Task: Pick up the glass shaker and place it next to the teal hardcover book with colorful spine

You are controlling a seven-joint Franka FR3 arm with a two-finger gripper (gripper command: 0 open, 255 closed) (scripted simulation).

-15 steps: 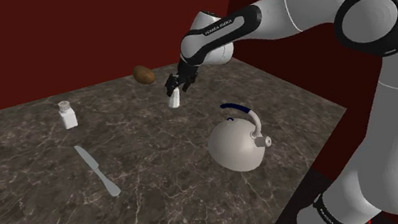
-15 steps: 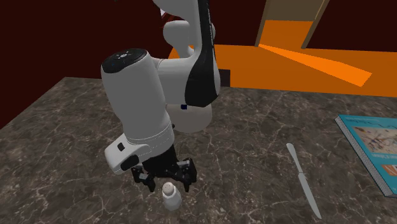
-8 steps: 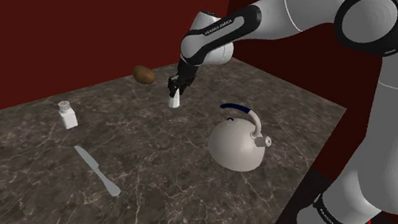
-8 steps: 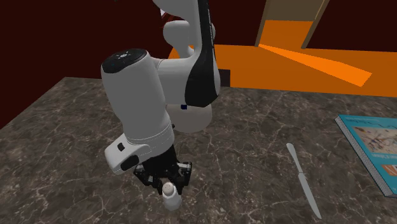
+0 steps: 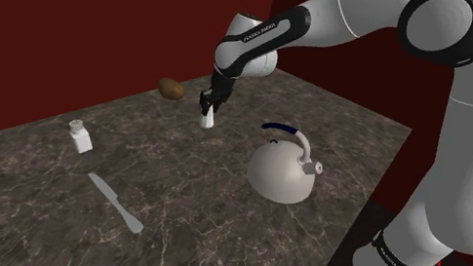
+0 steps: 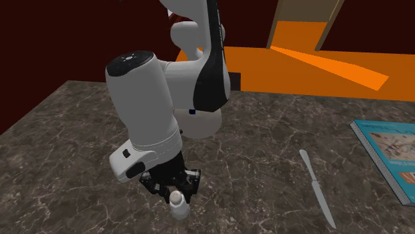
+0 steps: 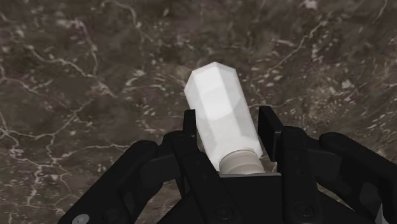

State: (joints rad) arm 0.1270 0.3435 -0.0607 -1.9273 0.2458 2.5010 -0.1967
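White arm (image 5: 352,9) stretched out, pincer (image 5: 210,104) (angled down) clasping shaker (image 7: 219,108)

Dark-red wall (image 5: 62,47); veined marble countertop (image 5: 198,212); orange floor (image 6: 299,73) beyond.

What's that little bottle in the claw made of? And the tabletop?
The shaker is drawn plain matte white, with faceted sides and a greyish cap, so it can't be confirmed as glass. The tabletop looks like smooth dark stone, probably marble: it is brown-black with pale branching veins.
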